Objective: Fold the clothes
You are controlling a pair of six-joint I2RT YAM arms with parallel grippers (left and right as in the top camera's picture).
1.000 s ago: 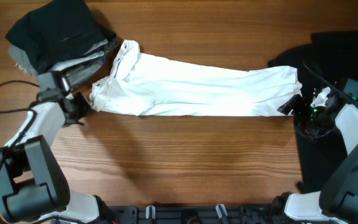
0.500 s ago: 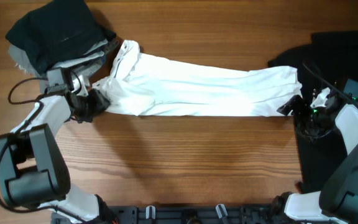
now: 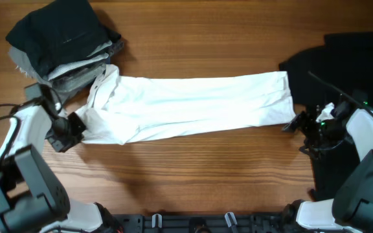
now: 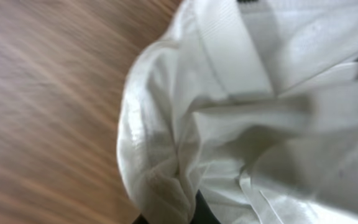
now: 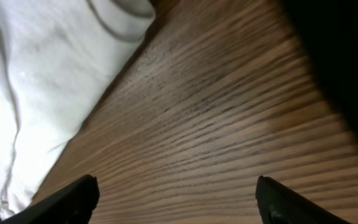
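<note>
One wooden bench [image 3: 206, 175] carries everything here, and most of its near half is bare grain. Across its middle lies the white garment [image 3: 193, 107], drawn out long from left to right and lying fairly flat, with soft creases running along its length. Its right end is squared off, while its left end is rumpled and bunched.

At the far right a black cloth [image 3: 351, 58] is spread over the bench edge, and the garment's upper right corner comes up just beside it. In the far left corner sits a pile of folded clothes [image 3: 60, 32], dark on top with grey layers [image 3: 83, 65] showing beneath. The rumpled end of the white garment reaches up against those grey layers.

The left tool [image 3: 65, 133] sits at the lower left corner of the garment, low to the bench. From its own camera the white cloth fills the right part of the view, gathering in thick folds right down into the tool, so it looks clamped on that corner. Only a dark sliver of the tool shows under the fabric.

The right tool [image 3: 294, 123] hangs just off the garment's right end, near but not touching it. Its fingertips [image 5: 73, 198] stand wide apart over bare wood, with nothing held between them.
</note>
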